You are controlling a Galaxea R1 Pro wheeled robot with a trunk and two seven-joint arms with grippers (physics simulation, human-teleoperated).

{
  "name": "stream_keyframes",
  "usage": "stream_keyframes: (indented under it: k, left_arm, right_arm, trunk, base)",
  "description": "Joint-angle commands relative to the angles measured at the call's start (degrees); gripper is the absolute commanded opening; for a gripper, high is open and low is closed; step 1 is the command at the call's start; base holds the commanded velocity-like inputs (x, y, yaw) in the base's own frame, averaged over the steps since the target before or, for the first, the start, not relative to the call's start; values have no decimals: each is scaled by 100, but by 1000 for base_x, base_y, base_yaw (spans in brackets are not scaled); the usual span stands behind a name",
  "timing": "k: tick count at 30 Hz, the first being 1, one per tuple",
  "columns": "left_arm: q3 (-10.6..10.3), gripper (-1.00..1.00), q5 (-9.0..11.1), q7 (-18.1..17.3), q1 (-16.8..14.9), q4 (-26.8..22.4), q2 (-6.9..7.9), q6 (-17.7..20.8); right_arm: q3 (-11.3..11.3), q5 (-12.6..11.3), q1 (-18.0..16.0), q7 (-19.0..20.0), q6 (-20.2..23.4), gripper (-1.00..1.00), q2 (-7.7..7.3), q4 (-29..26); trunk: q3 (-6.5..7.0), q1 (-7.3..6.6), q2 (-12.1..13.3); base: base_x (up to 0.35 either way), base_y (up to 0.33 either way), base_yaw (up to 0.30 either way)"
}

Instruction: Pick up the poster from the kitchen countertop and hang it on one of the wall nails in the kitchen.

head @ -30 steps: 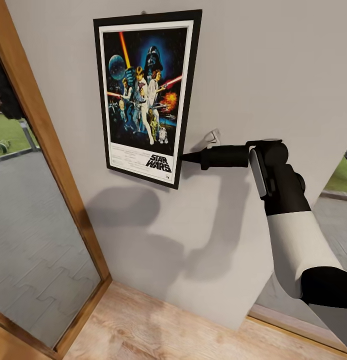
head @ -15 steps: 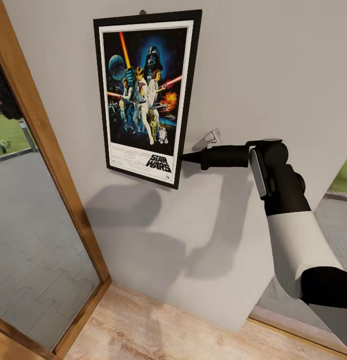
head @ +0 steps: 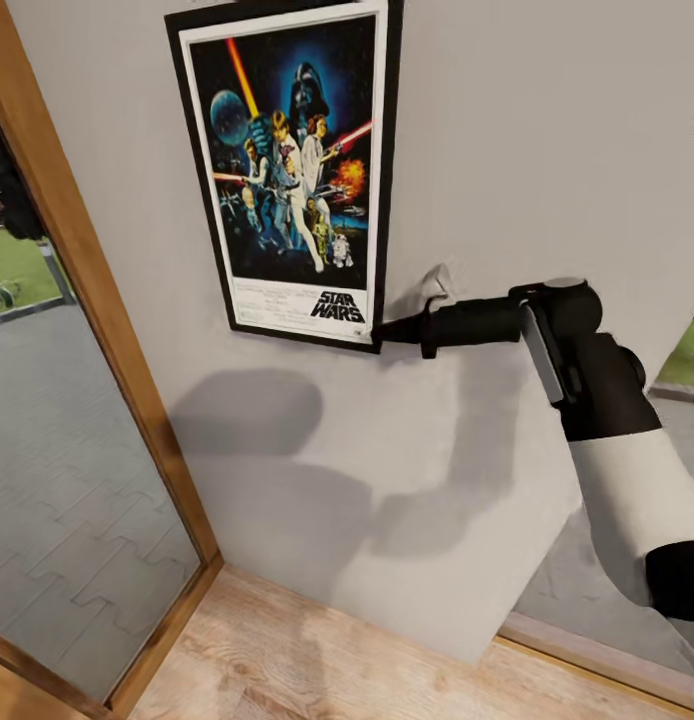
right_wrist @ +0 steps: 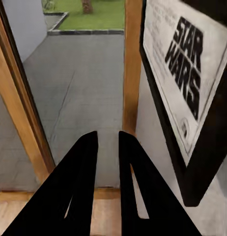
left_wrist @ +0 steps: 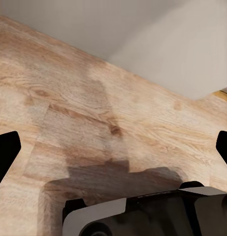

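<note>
Dark blue artwork identifies the poster, which sits upright and slightly tilted against the pale grey wall, beside a wood-framed glass door. Its upper edge is cut off by the head view, so the hanging point cannot be seen. The right gripper extends horizontally from the right arm, with its tip at the poster's lower right corner. In the right wrist view the right gripper shows two black fingers set close together with a narrow gap; the jaws are nearly closed and grasp nothing, and the poster corner lies just beside them. The left wrist view looks down on the wooden floor; the left gripper's black fingertips sit at opposite edges, jaws released.
</note>
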Motion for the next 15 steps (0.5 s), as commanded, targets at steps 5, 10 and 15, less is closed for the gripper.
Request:
stream_keyframes:
  k: [5, 10, 15]
  left_arm:
    - [14, 100, -30, -24, -4, -10, -3, 1]
    - [14, 100, -30, -24, -4, -10, -3, 1]
    - [14, 100, -30, -24, -4, -10, -3, 3]
  right_arm:
    - [71, -64, -6, -172, 4, -100, 143, 115]
    - [95, -43, -6, -202, -83, -100, 224, 207]
    - [77, -2, -6, -167, -172, 100, 224, 299]
  trunk:
    - [-12, 7, -5]
    - [-12, 7, -5]
    - [-12, 7, -5]
  base:
    - [0, 0, 0]
    - [0, 0, 0]
    - [0, 0, 0]
